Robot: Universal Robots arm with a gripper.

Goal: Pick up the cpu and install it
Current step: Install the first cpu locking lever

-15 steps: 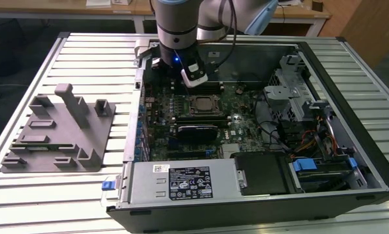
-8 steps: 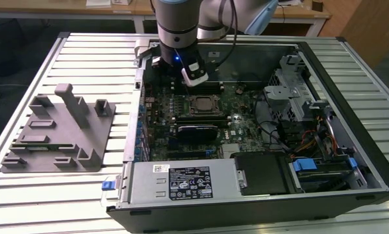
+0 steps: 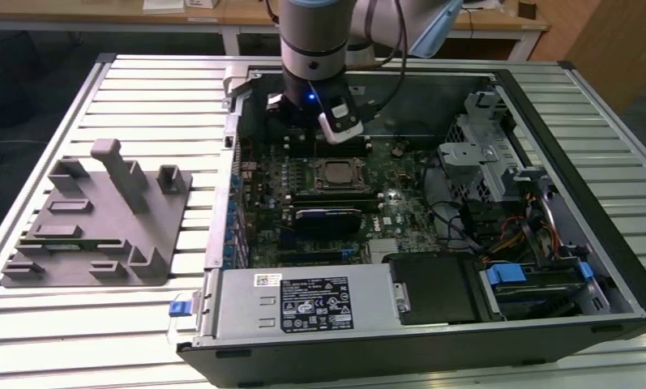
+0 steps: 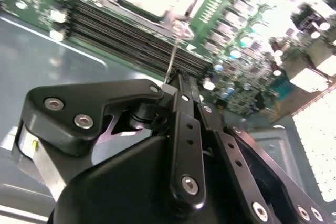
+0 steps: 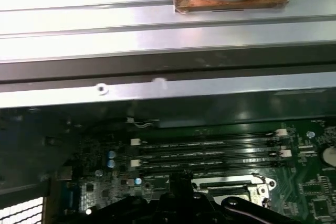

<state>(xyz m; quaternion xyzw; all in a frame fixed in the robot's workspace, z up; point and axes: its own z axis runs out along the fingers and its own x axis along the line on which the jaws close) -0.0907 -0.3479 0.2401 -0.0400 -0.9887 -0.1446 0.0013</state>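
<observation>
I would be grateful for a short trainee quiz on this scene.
1. In the exterior view, on which side of the computer case does the grey fixture tray lie?
2. The claw hangs over: A the motherboard; B the fixture tray; C the bare table slats.
3. True or false: the cpu lies on the fixture tray.

Key: 1 the exterior view's left; 2 A; 3 false, it lies in the socket on the motherboard.

lab or workshop: opened computer case [image 3: 431, 324] on slatted metal table [image 3: 150, 89], wooden desks [image 3: 236, 12] behind.
</observation>
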